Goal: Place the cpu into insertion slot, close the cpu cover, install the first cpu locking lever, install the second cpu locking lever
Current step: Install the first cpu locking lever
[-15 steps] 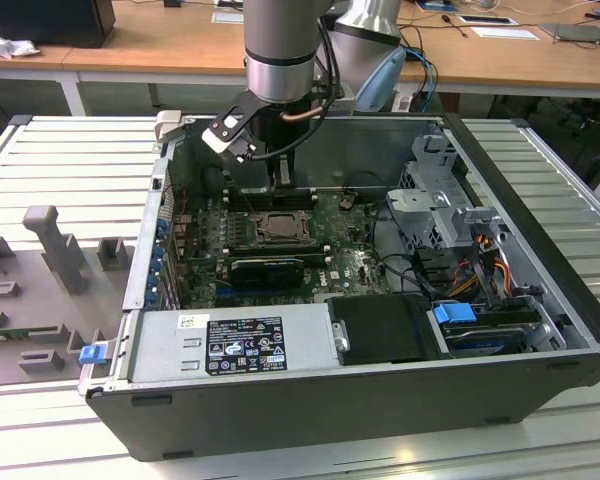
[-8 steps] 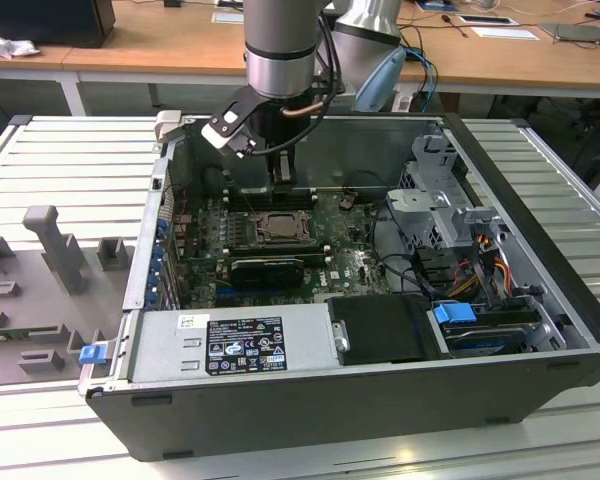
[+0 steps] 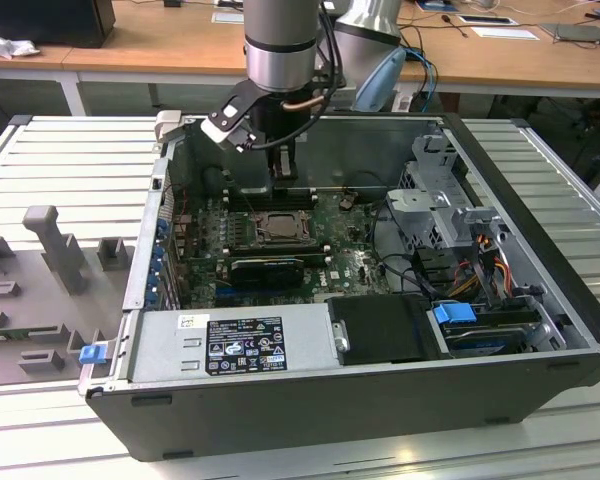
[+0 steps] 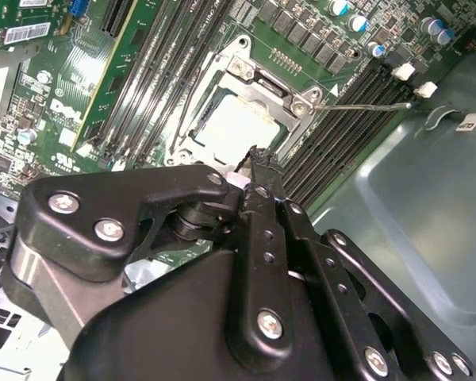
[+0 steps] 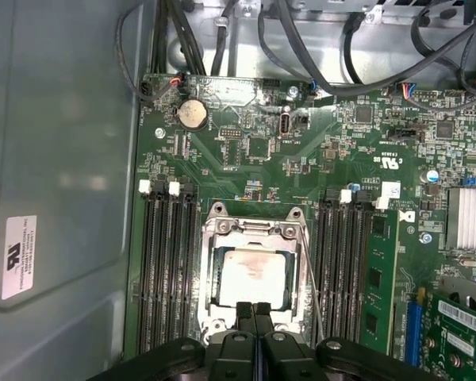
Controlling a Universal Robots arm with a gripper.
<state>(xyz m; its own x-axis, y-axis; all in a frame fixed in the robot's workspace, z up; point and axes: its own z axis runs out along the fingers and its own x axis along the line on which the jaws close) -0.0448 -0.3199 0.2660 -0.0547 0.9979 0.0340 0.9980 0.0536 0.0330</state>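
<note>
Gripper (image 5: 254, 309), jaws together, sits at the edge of the cpu cover (image 5: 214, 262)

The tool (image 5: 254, 308) hides part of the cpu cover (image 5: 254, 232).

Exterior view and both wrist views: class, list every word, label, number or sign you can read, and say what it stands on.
Black label on the power supply, exterior view: too small to read.
Small white sticker beside it: too small.
Wall sticker on the case wall, first wrist view: blurred.
White logo on the motherboard, second wrist view: tilted, not clearly legible.
Barcode sticker near it: too small.
Nothing can be quoted reliably.
</note>
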